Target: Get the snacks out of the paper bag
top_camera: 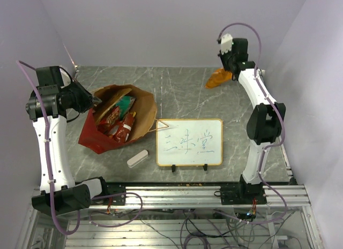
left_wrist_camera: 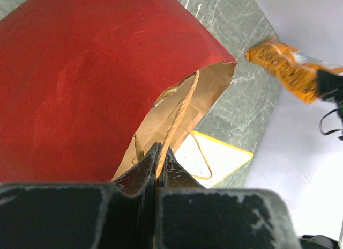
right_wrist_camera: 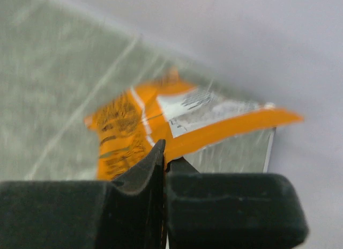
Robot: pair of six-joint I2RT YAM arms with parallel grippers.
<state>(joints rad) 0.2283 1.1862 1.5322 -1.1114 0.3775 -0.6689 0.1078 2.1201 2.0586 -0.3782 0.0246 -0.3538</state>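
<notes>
Clamping a flat orange foil snack packet [top_camera: 218, 78] in shut jaws, right gripper [right_wrist_camera: 163, 155] hangs upper right. Left gripper [left_wrist_camera: 159, 155] jaws pinch red paper bag's cord handle, centre-left; red and teal packets [top_camera: 120, 120] inside.

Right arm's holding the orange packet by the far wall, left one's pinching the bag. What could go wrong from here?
1. The right gripper pinches only an edge of the orange packet, which may slip out.
2. The left gripper holds the paper bag only at its handle; a tug could tear it or close the mouth over the remaining snacks.
3. A handle loop lies on the whiteboard and might drag it.
</notes>
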